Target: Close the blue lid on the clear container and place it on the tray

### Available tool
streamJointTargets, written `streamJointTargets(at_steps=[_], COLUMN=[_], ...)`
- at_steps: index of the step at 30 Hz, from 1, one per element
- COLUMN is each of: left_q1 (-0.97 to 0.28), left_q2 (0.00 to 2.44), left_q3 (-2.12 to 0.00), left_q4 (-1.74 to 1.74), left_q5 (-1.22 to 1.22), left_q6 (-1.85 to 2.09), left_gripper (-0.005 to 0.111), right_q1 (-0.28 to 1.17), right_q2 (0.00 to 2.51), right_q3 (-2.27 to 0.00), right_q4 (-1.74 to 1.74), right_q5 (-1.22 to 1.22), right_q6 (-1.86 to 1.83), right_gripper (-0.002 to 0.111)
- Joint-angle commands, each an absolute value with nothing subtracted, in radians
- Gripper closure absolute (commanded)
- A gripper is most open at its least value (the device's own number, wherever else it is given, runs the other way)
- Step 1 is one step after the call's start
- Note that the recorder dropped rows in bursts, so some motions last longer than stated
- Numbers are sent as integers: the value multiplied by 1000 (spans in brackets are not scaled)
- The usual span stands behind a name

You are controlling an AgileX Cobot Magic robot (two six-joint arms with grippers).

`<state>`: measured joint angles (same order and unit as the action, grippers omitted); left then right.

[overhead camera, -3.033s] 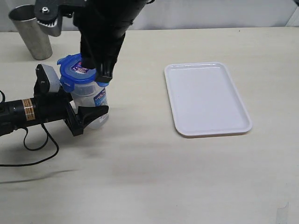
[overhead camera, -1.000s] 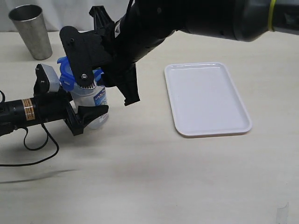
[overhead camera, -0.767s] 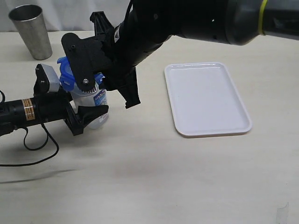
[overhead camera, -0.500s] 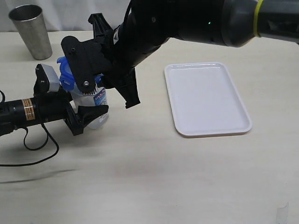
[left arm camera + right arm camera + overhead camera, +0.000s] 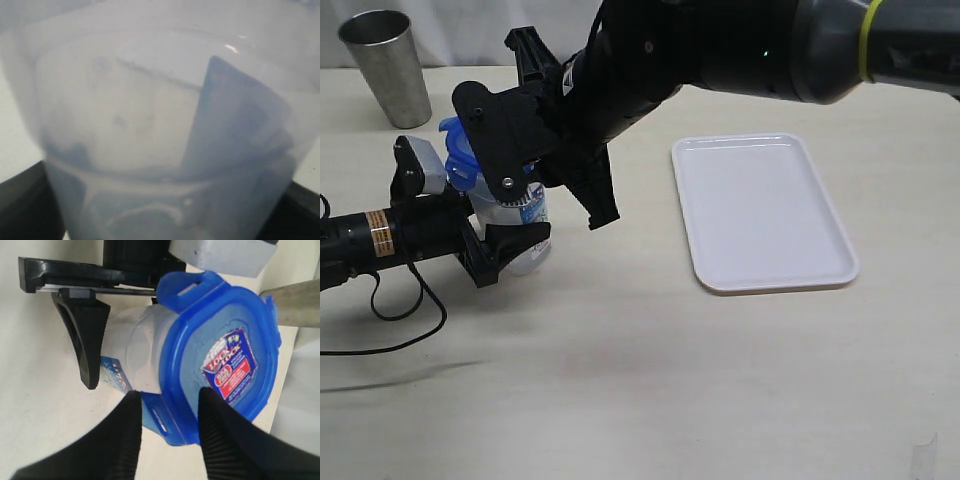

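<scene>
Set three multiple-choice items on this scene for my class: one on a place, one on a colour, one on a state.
1. Where in the exterior view is the cup? A top left; B bottom right; C centre.
2. What colour is the lid? A red; B green; C blue.
3. The left gripper is: A open, holding nothing; B shut on the container; C shut on the cup.

Answers: 1 A, it stands in the far left corner. 2 C, the right wrist view shows bright blue plastic. 3 B, its finger lies against the container's base and the container fills the left wrist view.
</scene>
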<state>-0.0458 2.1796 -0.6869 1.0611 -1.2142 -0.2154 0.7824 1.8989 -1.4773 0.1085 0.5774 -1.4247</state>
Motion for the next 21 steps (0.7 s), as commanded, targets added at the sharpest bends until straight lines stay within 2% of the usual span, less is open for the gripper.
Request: streamJointTargets(at_steps=[1,9,15,21], left_q1=[-47,-47,-47,-47], left_q2=[2175,2175,2175,2175], left_q3=[-682,-682,-682,-682], left_q4=[1086,1086,1086,1094], left_q5=[-1221,-1221,-1221,-1221], left_q6=[-214,-214,-214,-214], left_gripper=[107,107,107,107], right_q1=[783,783,783,783], right_q2=[1956,1964,1964,1966], right_q3=[-1463,-1463,-1463,-1440], right_q4=[108,108,115,115], right_q5=[621,621,621,561], right_q6=[-1422,-1427,-1427,-1443], right_gripper=[80,88,99,99])
